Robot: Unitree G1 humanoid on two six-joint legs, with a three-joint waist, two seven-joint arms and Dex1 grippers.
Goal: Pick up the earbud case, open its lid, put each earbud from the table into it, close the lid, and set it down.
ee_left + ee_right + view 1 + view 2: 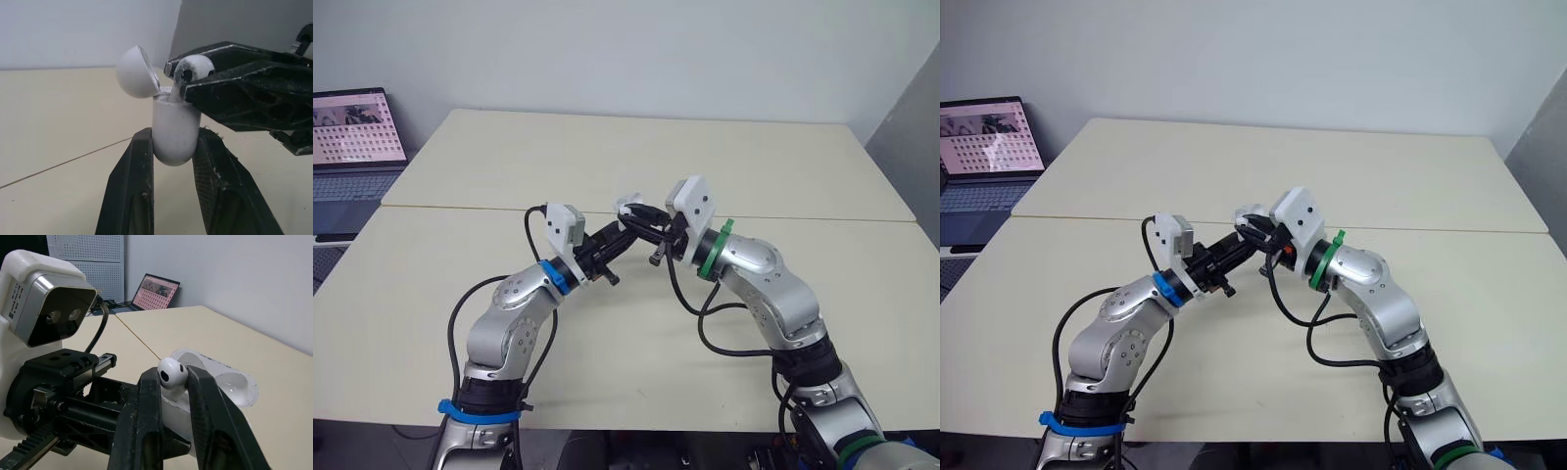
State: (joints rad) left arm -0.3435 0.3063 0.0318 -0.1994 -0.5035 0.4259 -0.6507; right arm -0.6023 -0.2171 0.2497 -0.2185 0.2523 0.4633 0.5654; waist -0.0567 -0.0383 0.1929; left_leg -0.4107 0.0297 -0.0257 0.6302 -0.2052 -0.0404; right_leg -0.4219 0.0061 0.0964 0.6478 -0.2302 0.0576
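Note:
My left gripper (175, 138) is shut on the white earbud case (175, 129), holding it upright above the table's middle. The case's domed lid (137, 72) is swung open to one side. My right gripper (172, 380) is shut on a white earbud (170, 370), and it meets the left gripper from the right. The earbud's head (193, 67) sits at the case's open mouth, with its stem pointing down into the case. In the left eye view both grippers come together around the case (628, 205) over the table seam.
Two cream tables (636, 147) stand pushed together, with a seam running across just behind the grippers. An open laptop (352, 132) stands on a separate surface at the far left. Black cables loop from both forearms.

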